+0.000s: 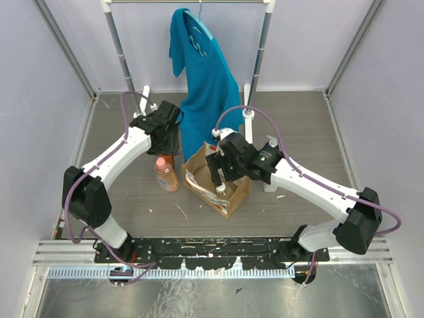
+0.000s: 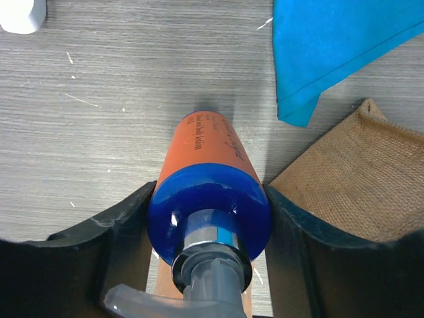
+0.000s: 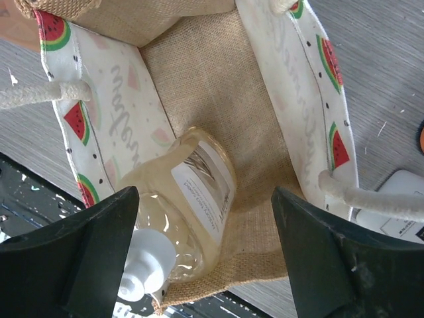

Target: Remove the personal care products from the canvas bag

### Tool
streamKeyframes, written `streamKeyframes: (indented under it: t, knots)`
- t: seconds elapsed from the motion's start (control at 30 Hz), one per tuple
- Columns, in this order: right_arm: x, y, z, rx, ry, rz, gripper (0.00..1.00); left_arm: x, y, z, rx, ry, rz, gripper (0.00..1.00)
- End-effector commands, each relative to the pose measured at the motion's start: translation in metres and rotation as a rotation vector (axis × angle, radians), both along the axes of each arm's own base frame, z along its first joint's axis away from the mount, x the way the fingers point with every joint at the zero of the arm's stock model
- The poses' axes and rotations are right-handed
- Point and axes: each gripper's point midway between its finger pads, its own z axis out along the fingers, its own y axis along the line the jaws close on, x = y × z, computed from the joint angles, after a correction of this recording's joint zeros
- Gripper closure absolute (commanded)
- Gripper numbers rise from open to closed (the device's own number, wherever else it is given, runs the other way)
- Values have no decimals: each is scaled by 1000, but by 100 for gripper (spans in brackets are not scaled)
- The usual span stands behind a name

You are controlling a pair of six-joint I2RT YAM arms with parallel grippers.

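An orange bottle (image 2: pixel 205 146) with a blue shoulder and grey pump stands on the table left of the canvas bag (image 1: pixel 228 199); it also shows in the top view (image 1: pixel 166 176). My left gripper (image 2: pixel 209 193) is around its blue shoulder from above, a finger on each side; it shows in the top view (image 1: pixel 167 142) too. My right gripper (image 3: pixel 204 199) hangs open over the bag's mouth (image 1: pixel 220 173). Inside the bag (image 3: pixel 192 73) lies a clear pale-yellow bottle (image 3: pixel 185 205) with a white pump, between my open fingers but untouched.
A teal garment (image 1: pixel 205 86) hangs from a white rack behind the bag, its hem near my left gripper (image 2: pixel 331 46). A white labelled item (image 3: pixel 397 199) lies on the table beside the bag. A white rack foot (image 2: pixel 23 13) stands at the far left.
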Motion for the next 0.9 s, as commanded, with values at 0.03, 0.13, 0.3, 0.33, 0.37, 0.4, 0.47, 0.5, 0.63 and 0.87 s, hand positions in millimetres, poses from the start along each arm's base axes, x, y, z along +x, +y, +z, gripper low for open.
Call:
streamKeyframes:
  t: [0.03, 0.13, 0.3, 0.33, 0.37, 0.4, 0.47, 0.5, 0.63, 0.87]
  knots:
    - [-5, 12, 21, 83, -37, 14, 13, 10, -4, 13, -43, -86, 16, 24]
    - [-5, 14, 32, 95, -58, 19, 13, 10, -4, 11, -45, -82, 17, 16]
    - [-12, 17, 22, 46, -30, 53, 13, 10, -5, 9, -43, -72, 19, 10]
    - [-14, 18, 18, 34, -17, 65, 13, 10, -4, 9, -42, -73, 21, 9]
    - [-17, 19, 14, 22, -7, 74, 13, 10, -4, 11, -42, -78, 21, 9]
    - [-18, 19, 9, 6, 3, 81, 13, 10, -3, 13, -43, -84, 23, 9]
    - [-19, 15, -2, -37, 19, 79, 13, 10, -2, 18, -41, -94, 27, 9]
    - [-19, 13, -8, -55, 28, 82, 13, 10, -1, 20, -40, -100, 27, 9]
    - [-23, 13, -31, -112, 71, 115, 13, 10, 1, 35, -45, -132, 28, 8]
    - [-11, 19, -36, -156, 43, 143, 69, 8, 8, 71, -50, -203, 30, 8]
